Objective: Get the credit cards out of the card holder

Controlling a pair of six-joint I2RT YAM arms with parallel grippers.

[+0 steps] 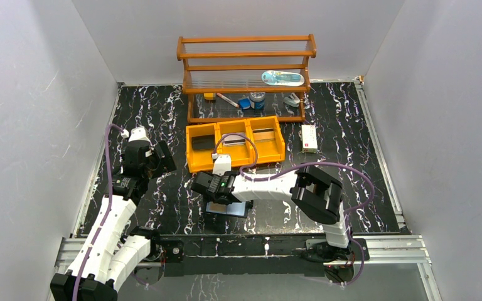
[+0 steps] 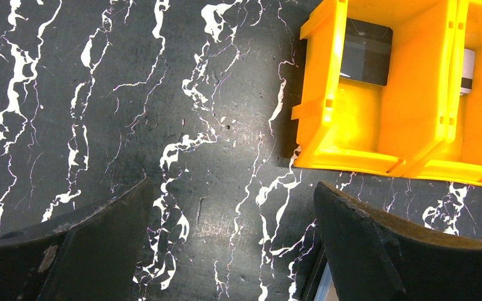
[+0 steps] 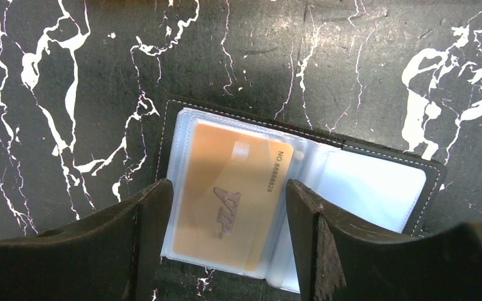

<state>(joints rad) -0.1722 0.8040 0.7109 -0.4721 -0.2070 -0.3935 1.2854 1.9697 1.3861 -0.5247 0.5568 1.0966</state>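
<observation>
The black folding card holder (image 3: 351, 169) lies spread open on the black white-veined marble-pattern counter (image 1: 163, 113), near the front edge and nearer than the yellow three-compartment plastic bin tray (image 1: 235, 164). Its pale blue-grey inside faces up. One tan-brown credit card (image 3: 238, 163) sits in the clear sleeve of one panel; the other panel shows no card face.

The right claw (image 3: 228, 188) hangs directly over the holder, jaws parted about as wide as the card, one finger at each long edge, gripping nothing. I cannot tell whether the tips touch the sleeve.

The left claw (image 2: 232, 185) hangs to the left above bare counter, jaws fully spread and empty, just left of the tray. A dark card (image 2: 365, 51) lies in the tray's left compartment.
</observation>
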